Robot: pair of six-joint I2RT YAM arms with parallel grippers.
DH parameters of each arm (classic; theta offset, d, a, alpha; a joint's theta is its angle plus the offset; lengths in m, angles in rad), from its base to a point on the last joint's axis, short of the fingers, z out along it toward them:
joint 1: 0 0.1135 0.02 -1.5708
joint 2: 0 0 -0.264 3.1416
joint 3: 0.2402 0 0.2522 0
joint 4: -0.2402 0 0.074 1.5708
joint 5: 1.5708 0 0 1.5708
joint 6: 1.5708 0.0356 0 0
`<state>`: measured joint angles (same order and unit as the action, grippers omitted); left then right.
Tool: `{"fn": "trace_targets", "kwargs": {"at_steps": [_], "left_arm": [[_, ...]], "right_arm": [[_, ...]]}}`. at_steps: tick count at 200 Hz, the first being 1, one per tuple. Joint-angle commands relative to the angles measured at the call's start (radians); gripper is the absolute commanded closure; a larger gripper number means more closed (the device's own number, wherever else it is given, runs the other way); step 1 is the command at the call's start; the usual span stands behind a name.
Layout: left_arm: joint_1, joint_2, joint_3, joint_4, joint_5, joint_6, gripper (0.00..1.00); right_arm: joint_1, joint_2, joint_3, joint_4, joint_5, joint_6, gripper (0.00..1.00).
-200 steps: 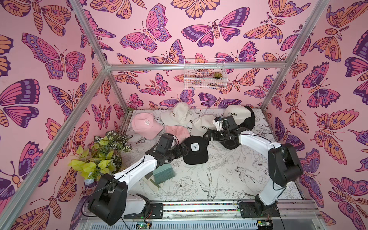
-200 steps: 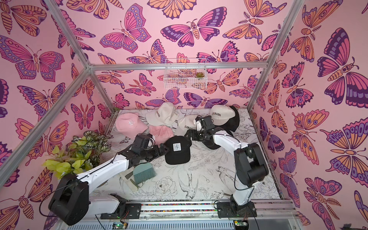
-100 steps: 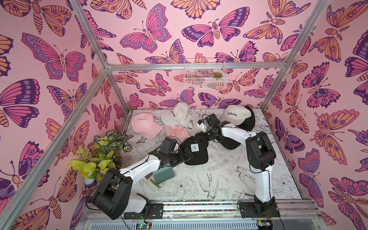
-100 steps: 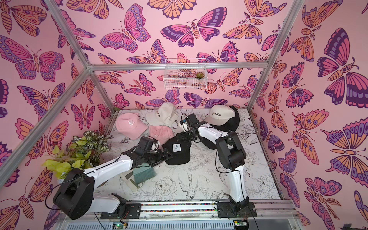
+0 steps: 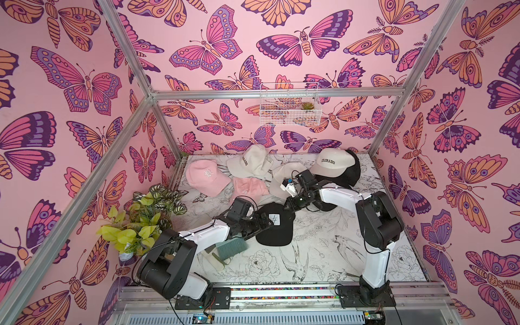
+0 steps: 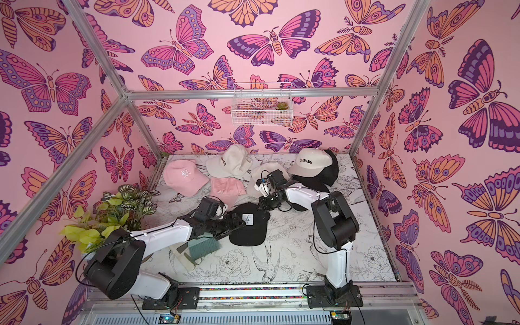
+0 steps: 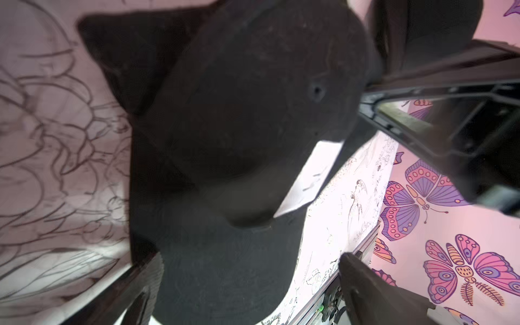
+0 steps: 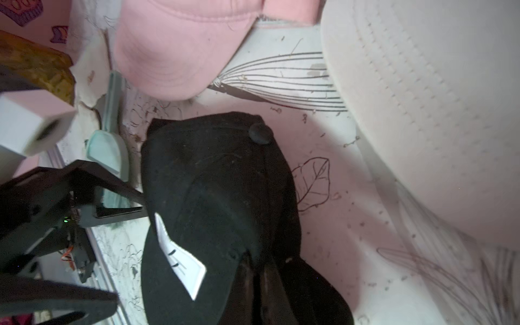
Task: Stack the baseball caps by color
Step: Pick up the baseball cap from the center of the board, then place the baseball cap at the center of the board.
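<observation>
Patched black cap (image 5: 277,235) on sketched tabletop (image 5: 323,261); butterfly walls (image 5: 253,70)

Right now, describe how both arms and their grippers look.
The left arm and right arm share white link shells and bulky black joint housings, bolted on black base plates. Thin black cables loop along both. The left gripper and right gripper are black, with angular fingers; a white block sits by the right wrist.

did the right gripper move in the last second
Yes. The right gripper swung away from the back COLORADO cap toward the front, now shut on the black patched cap.
</observation>
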<state>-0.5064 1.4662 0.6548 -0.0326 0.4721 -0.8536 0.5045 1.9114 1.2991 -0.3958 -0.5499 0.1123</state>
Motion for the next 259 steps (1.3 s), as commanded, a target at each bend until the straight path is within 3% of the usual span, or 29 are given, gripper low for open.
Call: {"fn": "trace_targets", "kwargs": {"at_steps": [1, 31, 78, 96, 140, 159, 166, 178, 198, 206, 213, 227, 235, 238, 259], "left_arm": [[0.001, -0.017, -0.026, 0.050, 0.022, 0.012, 0.00], [0.017, -0.032, -0.056, 0.163, 0.098, -0.007, 0.00], [0.069, -0.016, -0.108, 0.508, 0.205, -0.244, 0.00], [0.069, 0.028, -0.077, 0.557, 0.238, -0.263, 0.00], [0.075, 0.135, -0.070, 0.743, 0.237, -0.348, 0.00], [0.088, 0.191, -0.095, 0.958, 0.196, -0.429, 0.02], [0.093, 0.220, -0.102, 1.052, 0.189, -0.466, 0.07], [0.101, 0.280, -0.093, 1.203, 0.196, -0.519, 0.27], [0.109, 0.358, -0.051, 1.286, 0.236, -0.568, 0.70], [0.115, 0.369, -0.050, 1.295, 0.240, -0.570, 0.89], [0.123, 0.364, -0.058, 1.296, 0.238, -0.564, 1.00], [0.145, 0.335, -0.077, 1.269, 0.242, -0.543, 1.00], [0.157, 0.318, -0.081, 1.243, 0.256, -0.528, 1.00], [0.161, 0.312, -0.081, 1.236, 0.264, -0.524, 1.00], [0.186, 0.294, -0.049, 1.225, 0.366, -0.522, 1.00]], "right_arm": [[-0.008, -0.098, -0.005, 0.077, -0.001, 0.044, 1.00], [-0.067, -0.215, -0.086, 0.265, -0.030, 0.206, 1.00], [-0.106, -0.333, -0.185, 0.435, -0.023, 0.392, 1.00], [-0.106, -0.397, -0.247, 0.539, -0.028, 0.457, 1.00], [-0.106, -0.431, -0.379, 0.857, -0.041, 0.670, 1.00], [-0.106, -0.425, -0.418, 0.915, -0.047, 0.715, 1.00], [-0.106, -0.422, -0.433, 0.921, -0.048, 0.720, 1.00], [-0.106, -0.421, -0.459, 0.923, -0.043, 0.727, 1.00], [-0.107, -0.429, -0.490, 0.923, -0.044, 0.732, 1.00], [-0.111, -0.437, -0.491, 0.895, -0.043, 0.726, 0.93], [-0.120, -0.448, -0.491, 0.865, -0.040, 0.720, 0.78], [-0.149, -0.467, -0.492, 0.810, -0.061, 0.719, 0.32], [-0.173, -0.476, -0.494, 0.784, -0.077, 0.729, 0.15], [-0.181, -0.479, -0.496, 0.775, -0.079, 0.734, 0.02], [-0.250, -0.501, -0.538, 0.786, -0.110, 0.790, 0.01]]}}
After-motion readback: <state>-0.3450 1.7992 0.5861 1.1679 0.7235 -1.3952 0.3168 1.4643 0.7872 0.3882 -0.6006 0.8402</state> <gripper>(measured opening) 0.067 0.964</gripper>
